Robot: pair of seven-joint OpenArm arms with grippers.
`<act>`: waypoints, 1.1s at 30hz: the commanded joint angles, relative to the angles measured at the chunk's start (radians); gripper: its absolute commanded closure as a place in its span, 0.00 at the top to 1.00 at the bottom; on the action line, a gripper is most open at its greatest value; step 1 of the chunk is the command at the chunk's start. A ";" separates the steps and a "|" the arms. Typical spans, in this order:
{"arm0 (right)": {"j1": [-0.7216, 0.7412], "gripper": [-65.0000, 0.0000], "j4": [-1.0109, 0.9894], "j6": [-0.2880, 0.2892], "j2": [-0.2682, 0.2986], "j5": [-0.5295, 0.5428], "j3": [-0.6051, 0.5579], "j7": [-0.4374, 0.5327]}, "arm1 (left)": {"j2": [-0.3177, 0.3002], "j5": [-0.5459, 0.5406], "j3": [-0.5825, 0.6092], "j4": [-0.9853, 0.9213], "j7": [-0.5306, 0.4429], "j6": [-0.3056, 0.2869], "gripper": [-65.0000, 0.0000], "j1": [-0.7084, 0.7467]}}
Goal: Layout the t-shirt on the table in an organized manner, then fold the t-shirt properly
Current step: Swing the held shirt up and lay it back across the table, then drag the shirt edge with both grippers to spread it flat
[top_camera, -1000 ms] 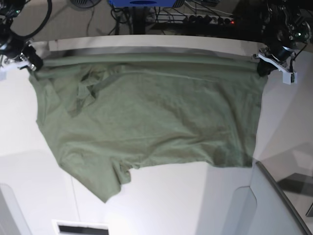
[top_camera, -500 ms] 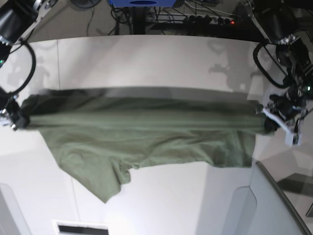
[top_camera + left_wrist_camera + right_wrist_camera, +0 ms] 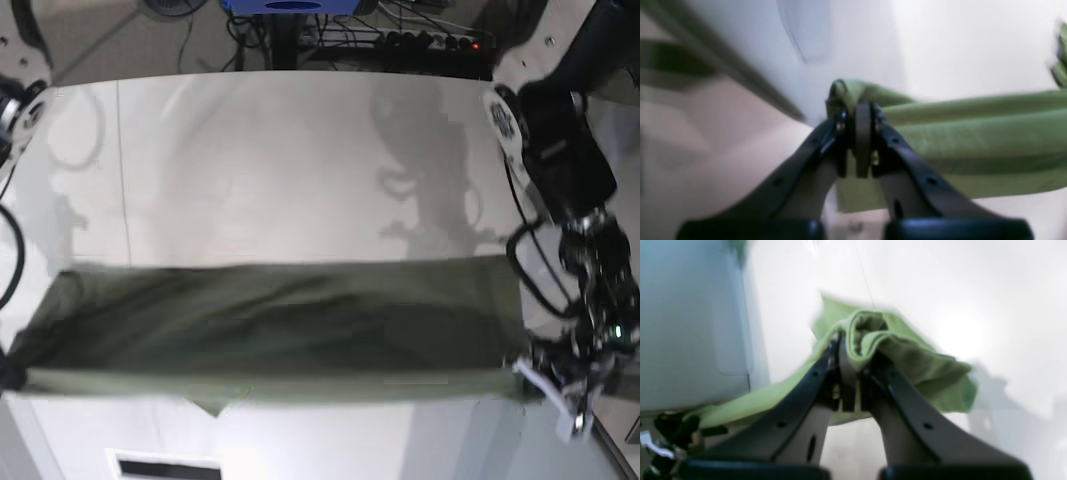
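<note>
The olive-green t-shirt (image 3: 270, 335) lies doubled over as a long band across the near part of the white table (image 3: 300, 150), stretched between my two grippers. At the band's right end in the base view, my left gripper (image 3: 537, 385) is shut on bunched cloth; the left wrist view shows its jaws pinching a fold (image 3: 858, 110). My right gripper (image 3: 853, 340) is shut on the shirt's other end, a rolled-up bunch of cloth (image 3: 907, 356). In the base view that end sits at the left frame edge (image 3: 12, 365), where the gripper is mostly cut off. Both wrist views are blurred.
A grey panel (image 3: 690, 323) stands close beside the left gripper. Cables and a power strip (image 3: 420, 40) lie beyond the table's far edge. A white slotted plate (image 3: 165, 466) sits at the near edge. The left arm's black body (image 3: 560, 150) hangs over the table's right side.
Both grippers have carried the shirt's held far edge toward the near side, over the rest of the cloth. The shirt went from spread out to a doubled band near the front.
</note>
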 commanded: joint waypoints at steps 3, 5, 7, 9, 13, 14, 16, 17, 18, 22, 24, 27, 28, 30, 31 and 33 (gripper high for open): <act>0.148 0.00 0.026 -0.001 0.070 0.001 -0.040 0.022 | -0.011 0.015 0.062 0.023 -0.026 0.036 0.00 -0.185; 0.214 0.00 0.040 -0.001 0.096 0.002 -0.065 0.015 | -0.011 0.015 0.083 0.023 0.025 0.047 0.00 -0.280; 0.262 0.00 0.072 -0.001 0.126 0.004 -0.083 0.017 | -0.011 0.013 0.088 0.035 0.066 0.053 0.00 -0.363; 0.287 0.00 0.119 -0.001 0.148 0.004 -0.093 0.015 | -0.011 0.015 0.088 0.060 0.091 0.053 0.00 -0.419; 0.270 0.00 0.181 -0.001 0.168 0.007 -0.088 -0.034 | -0.011 0.010 0.126 0.140 0.146 0.053 0.00 -0.400; 0.239 0.00 0.190 -0.001 0.165 0.007 -0.086 -0.055 | -0.014 0.012 0.142 0.161 0.148 0.053 0.00 -0.348; 0.175 0.00 0.195 -0.001 0.157 0.009 -0.085 -0.070 | -0.016 0.016 0.151 0.212 0.145 0.053 0.00 -0.259; 0.132 0.00 0.193 -0.001 0.142 0.009 -0.086 -0.070 | -0.016 0.016 0.149 0.232 0.145 0.053 0.00 -0.199; 0.087 0.00 0.193 -0.001 0.125 0.009 -0.086 -0.066 | -0.016 0.012 0.149 0.250 0.143 0.053 0.00 -0.139; -0.091 0.00 0.193 0.002 0.039 0.009 -0.086 -0.064 | -0.016 0.013 0.140 0.275 0.086 0.053 0.00 0.083; -0.172 0.00 0.195 0.002 -0.013 0.006 -0.086 -0.051 | -0.016 0.015 0.138 0.272 0.016 0.053 0.00 0.184; -0.277 0.00 0.192 0.002 -0.064 0.002 -0.093 0.005 | -0.016 0.016 0.138 0.232 -0.030 0.053 0.00 0.280; -0.301 0.00 0.189 0.002 -0.076 0.002 -0.094 0.020 | -0.016 0.016 0.138 0.210 -0.050 0.053 0.00 0.304; -0.353 0.00 0.185 0.002 -0.092 0.001 -0.094 0.040 | -0.016 0.016 0.138 0.172 -0.093 0.053 0.00 0.347; -0.378 0.00 0.185 0.002 -0.093 0.001 -0.094 0.048 | -0.017 0.018 0.138 0.157 -0.112 0.053 0.00 0.369; -0.409 0.00 0.184 0.002 -0.093 0.001 -0.088 0.048 | -0.019 0.018 0.138 0.138 -0.133 0.053 0.00 0.401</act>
